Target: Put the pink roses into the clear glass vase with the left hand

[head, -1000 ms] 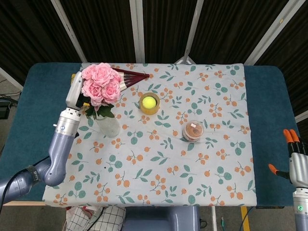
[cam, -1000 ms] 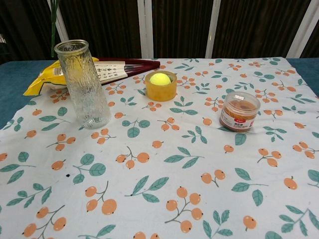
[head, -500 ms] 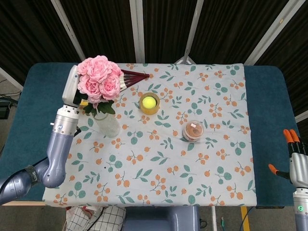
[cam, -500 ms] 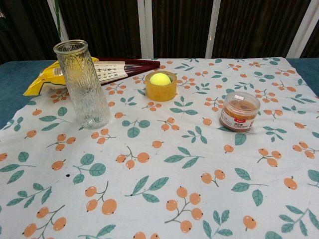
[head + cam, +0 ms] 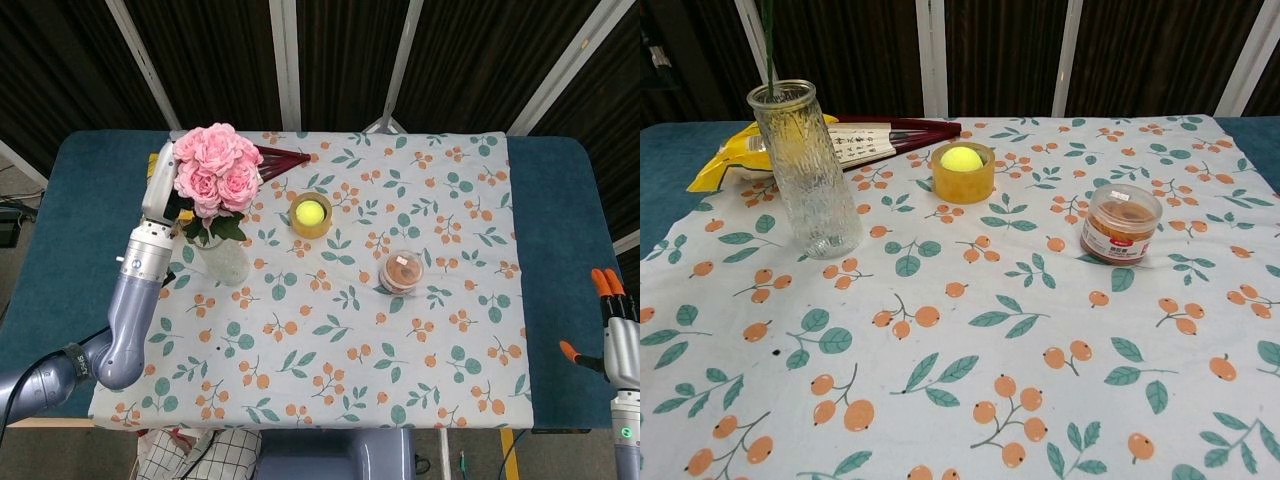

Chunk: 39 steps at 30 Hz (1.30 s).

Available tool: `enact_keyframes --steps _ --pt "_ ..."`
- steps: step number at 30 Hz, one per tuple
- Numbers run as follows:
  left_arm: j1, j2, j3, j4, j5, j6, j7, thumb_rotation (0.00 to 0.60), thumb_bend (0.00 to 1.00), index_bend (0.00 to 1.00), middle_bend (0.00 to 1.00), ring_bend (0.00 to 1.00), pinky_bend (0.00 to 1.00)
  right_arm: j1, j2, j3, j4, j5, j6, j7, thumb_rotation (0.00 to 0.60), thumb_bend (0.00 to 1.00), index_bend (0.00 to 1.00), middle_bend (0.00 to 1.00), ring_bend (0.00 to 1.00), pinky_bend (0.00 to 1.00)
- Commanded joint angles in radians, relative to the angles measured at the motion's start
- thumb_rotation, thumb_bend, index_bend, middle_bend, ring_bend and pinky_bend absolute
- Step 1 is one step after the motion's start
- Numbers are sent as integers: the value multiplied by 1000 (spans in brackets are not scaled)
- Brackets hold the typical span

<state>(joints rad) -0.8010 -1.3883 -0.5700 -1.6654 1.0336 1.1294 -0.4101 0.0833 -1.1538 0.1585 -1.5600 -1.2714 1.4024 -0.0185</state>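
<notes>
The pink roses (image 5: 214, 168) hang in the air at the cloth's back left, and my left hand (image 5: 160, 187) holds their stems, mostly hidden behind the blooms. The clear glass vase (image 5: 226, 260) stands upright just under the leaves. In the chest view a green stem (image 5: 768, 45) comes down to the rim of the vase (image 5: 807, 172); whether its tip is inside I cannot tell. My right hand (image 5: 612, 335) rests off the cloth at the front right, fingers apart and holding nothing.
A yellow tape roll with a yellow ball in it (image 5: 310, 214) sits right of the vase. A small jar with a clear lid (image 5: 403, 271) stands mid-cloth. A folded dark red fan (image 5: 895, 133) and a yellow packet (image 5: 720, 168) lie behind the vase.
The left hand shifted the roses slightly right. In the chest view the stem has moved right and now reaches the vase rim. The right hand stayed still.
</notes>
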Motion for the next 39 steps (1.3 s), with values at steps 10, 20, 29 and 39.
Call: enact_keyframes --steps 10,20,29,39 --pt "18 20 49 26 7 -53 -1 600 276 400 320 232 344 -2 2 -1 -4 -2 2 3 600 182 68 0 59 119" --pt "52 168 128 -23 -28 -213 59 600 182 163 167 70 247 -4 5 -1 -10 -3 5 4 600 182 68 0 59 119" --pt "83 293 184 -77 -46 -302 104 600 179 132 161 66 244 -5 8 -5 -19 -13 8 7 600 182 72 0 59 119" --pt "225 431 278 -226 -13 -151 227 600 188 181 212 90 215 -10 12 -9 -29 -27 19 14 600 182 72 0 60 119"
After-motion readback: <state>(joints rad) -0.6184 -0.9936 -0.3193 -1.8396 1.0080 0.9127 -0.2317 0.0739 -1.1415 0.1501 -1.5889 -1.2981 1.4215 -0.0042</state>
